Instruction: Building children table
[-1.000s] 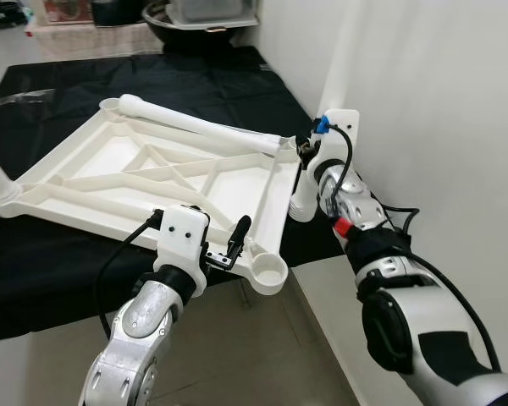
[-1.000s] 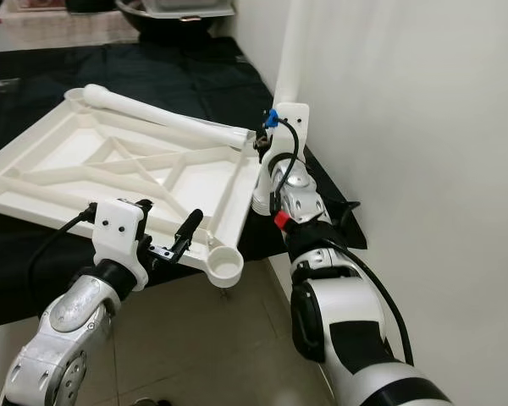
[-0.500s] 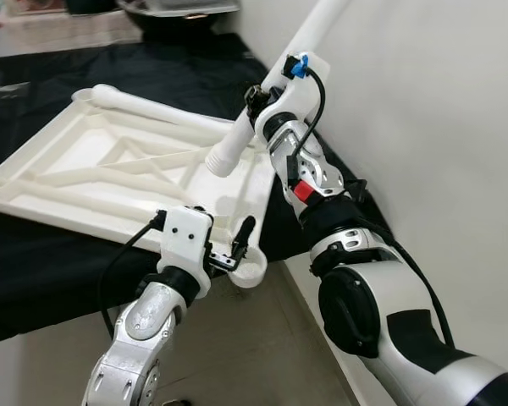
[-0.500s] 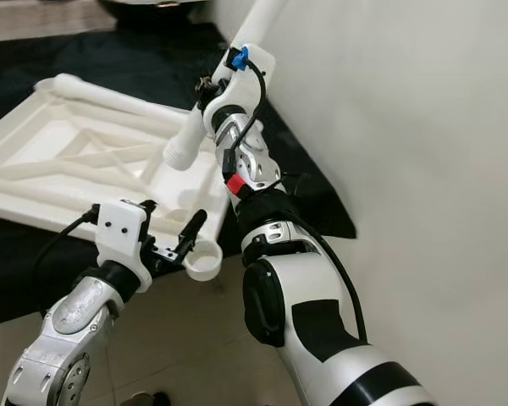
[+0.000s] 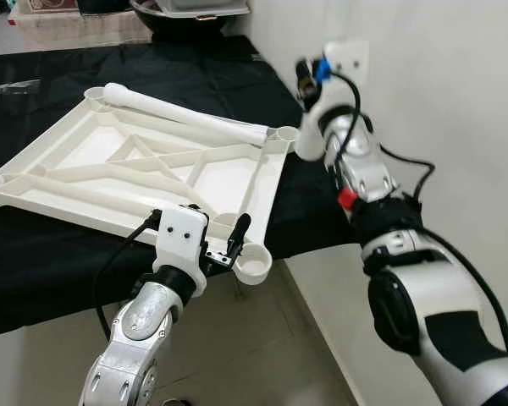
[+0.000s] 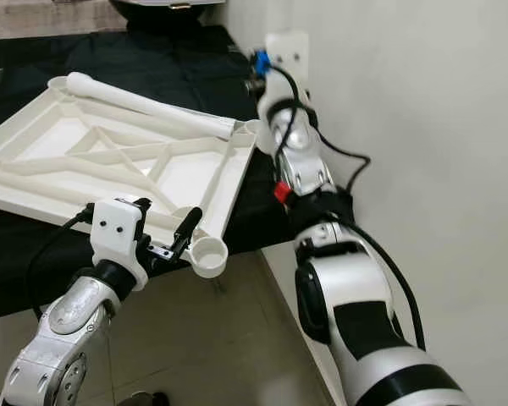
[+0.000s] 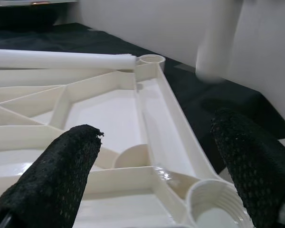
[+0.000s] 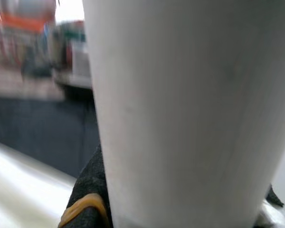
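Our right gripper (image 5: pixel 309 80) clamps a leg (image 8: pixel 180 109) off to the right of the tabletop (image 5: pixel 110 178), left gripper (image 5: pixel 224 245) spread wide; a tilted leg could jam

The right claw (image 5: pixel 307 78) is motion-blurred, so its fingers cannot be made out. The white table leg (image 8: pixel 180 109) it carries runs past the picture's edges in the right wrist view, and the background behind it is smeared. The upside-down tabletop (image 5: pixel 152 173) is cut off at the left edge.
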Controlling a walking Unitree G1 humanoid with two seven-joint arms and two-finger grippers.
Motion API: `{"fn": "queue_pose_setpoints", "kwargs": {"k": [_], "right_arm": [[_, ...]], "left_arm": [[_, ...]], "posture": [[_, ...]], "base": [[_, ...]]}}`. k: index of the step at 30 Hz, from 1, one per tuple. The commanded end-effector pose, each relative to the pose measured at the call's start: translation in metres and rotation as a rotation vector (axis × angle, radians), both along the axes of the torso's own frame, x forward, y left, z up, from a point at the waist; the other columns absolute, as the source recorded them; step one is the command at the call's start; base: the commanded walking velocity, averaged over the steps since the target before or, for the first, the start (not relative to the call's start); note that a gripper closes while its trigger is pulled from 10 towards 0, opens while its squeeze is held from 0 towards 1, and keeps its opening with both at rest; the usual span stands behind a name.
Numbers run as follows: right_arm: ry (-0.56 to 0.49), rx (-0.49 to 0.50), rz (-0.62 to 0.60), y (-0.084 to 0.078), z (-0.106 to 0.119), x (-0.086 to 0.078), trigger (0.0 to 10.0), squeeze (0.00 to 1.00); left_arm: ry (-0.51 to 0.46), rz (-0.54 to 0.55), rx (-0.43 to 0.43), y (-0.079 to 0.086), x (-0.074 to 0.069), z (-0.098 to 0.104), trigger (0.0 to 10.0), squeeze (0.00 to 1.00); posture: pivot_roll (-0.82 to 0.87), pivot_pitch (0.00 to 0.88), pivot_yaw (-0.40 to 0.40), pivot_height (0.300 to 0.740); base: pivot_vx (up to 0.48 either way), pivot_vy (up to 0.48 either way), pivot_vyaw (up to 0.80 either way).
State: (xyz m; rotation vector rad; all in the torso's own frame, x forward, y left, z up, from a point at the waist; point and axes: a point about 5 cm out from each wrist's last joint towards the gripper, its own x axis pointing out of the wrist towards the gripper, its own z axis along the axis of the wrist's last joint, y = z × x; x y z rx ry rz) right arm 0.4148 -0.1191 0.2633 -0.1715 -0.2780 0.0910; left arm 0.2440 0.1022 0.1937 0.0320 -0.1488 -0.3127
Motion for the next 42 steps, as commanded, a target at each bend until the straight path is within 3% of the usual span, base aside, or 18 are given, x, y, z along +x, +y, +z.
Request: {"fn": "queue_pose_setpoints", "kwargs": {"k": [1, 7, 12, 16, 17, 18, 21, 22, 27, 28, 30, 31, 33, 34, 36, 37, 39, 42], "right_arm": [[0.076, -0.008, 0.023, 0.007, -0.021, -0.001, 10.0, 0.00], [0.183, 0.132, -0.024, 0.014, -0.052, -0.003, 10.0, 0.00], [0.176, 0.177, -0.042, 0.017, -0.050, -0.003, 10.0, 0.00], [0.153, 0.226, -0.054, 0.025, -0.037, 0.000, 10.0, 0.00], [0.135, 0.254, -0.019, 0.039, -0.026, 0.000, 10.0, 0.00], [0.135, 0.254, -0.019, 0.039, -0.026, 0.000, 10.0, 0.00], [0.117, 0.276, 0.035, 0.061, -0.016, -0.003, 10.0, 0.00], [0.117, 0.276, 0.035, 0.061, -0.016, -0.003, 10.0, 0.00], [0.156, 0.295, 0.111, 0.098, -0.018, -0.011, 10.0, 0.00], [0.156, 0.295, 0.111, 0.098, -0.018, -0.011, 10.0, 0.00], [0.190, 0.351, 0.150, 0.116, -0.016, -0.016, 10.0, 0.00], [0.190, 0.351, 0.150, 0.116, -0.016, -0.016, 10.0, 0.00], [0.211, 0.428, 0.235, 0.138, -0.009, -0.022, 10.0, 0.00], [0.211, 0.428, 0.235, 0.138, -0.009, -0.022, 10.0, 0.00], [0.213, 0.527, 0.367, 0.161, 0.005, -0.032, 10.0, 0.00], [0.213, 0.527, 0.367, 0.161, 0.005, -0.032, 10.0, 0.00], [0.193, 0.587, 0.480, 0.173, 0.016, -0.039, 10.0, 0.00], [0.149, 0.543, 0.496, 0.165, 0.017, -0.036, 10.0, 0.00]], "left_arm": [[0.001, -0.002, 0.006, -0.001, -0.003, -0.001, 10.0, 0.00], [0.004, 0.001, 0.010, -0.001, -0.007, 0.001, 10.0, 0.00], [0.004, 0.003, 0.010, -0.001, -0.008, 0.001, 10.0, 0.00], [0.009, 0.012, 0.011, 0.002, -0.010, 0.001, 10.0, 0.00], [0.008, 0.024, 0.009, 0.005, -0.010, 0.001, 10.0, 0.00], [0.008, 0.024, 0.009, 0.005, -0.010, 0.001, 10.0, 0.00], [-0.022, 0.040, 0.011, 0.009, -0.009, 0.007, 10.0, 0.00], [-0.022, 0.040, 0.011, 0.009, -0.009, 0.007, 10.0, 0.00], [-0.110, 0.061, -0.079, 0.022, -0.010, 0.032, 10.0, 0.00], [-0.110, 0.061, -0.079, 0.022, -0.010, 0.032, 10.0, 0.00], [-0.135, 0.066, -0.082, 0.026, -0.012, 0.040, 10.0, 0.00], [-0.135, 0.066, -0.082, 0.026, -0.012, 0.040, 10.0, 0.00], [-0.143, 0.078, -0.078, 0.029, -0.015, 0.042, 10.0, 0.00], [-0.143, 0.078, -0.078, 0.029, -0.015, 0.042, 10.0, 0.00], [-0.142, 0.088, -0.065, 0.029, -0.017, 0.040, 10.0, 0.00], [-0.142, 0.088, -0.065, 0.029, -0.017, 0.040, 10.0, 0.00], [-0.133, 0.086, -0.060, 0.026, -0.018, 0.035, 10.0, 0.00], [-0.113, 0.069, -0.056, 0.020, -0.018, 0.029, 10.0, 0.00]], "posture": [[0.09, 0.136, -0.092, 0.740], [0.12, 0.159, -0.095, 0.740], [0.12, 0.167, -0.097, 0.740], [0.12, 0.185, -0.101, 0.740], [0.12, 0.191, -0.104, 0.740], [0.12, 0.191, -0.104, 0.740], [0.11, 0.203, -0.117, 0.740], [0.11, 0.203, -0.117, 0.740], [0.13, 0.213, -0.143, 0.740], [0.13, 0.213, -0.143, 0.740], [0.14, 0.216, -0.163, 0.740], [0.14, 0.216, -0.163, 0.740], [0.15, 0.218, -0.177, 0.740], [0.15, 0.218, -0.177, 0.740], [0.14, 0.215, -0.186, 0.740], [0.14, 0.215, -0.186, 0.740], [0.13, 0.211, -0.184, 0.740], [0.13, 0.202, -0.173, 0.740]], "base": [[0.000, 0.000, 0.00], [0.000, 0.000, 0.00], [0.000, 0.000, 0.00], [0.000, 0.000, 0.00], [0.000, 0.000, 0.00], [0.000, 0.000, 0.00], [0.000, 0.000, 0.00], [0.000, 0.000, 0.00], [0.000, 0.000, 0.00], [0.000, 0.000, 0.00], [0.000, 0.000, 0.00], [0.000, 0.000, 0.00], [0.000, 0.000, 0.00], [0.000, 0.000, 0.00], [0.000, 0.000, 0.00], [0.000, 0.000, 0.00], [0.000, 0.000, 0.00], [0.000, 0.000, 0.00]]}}
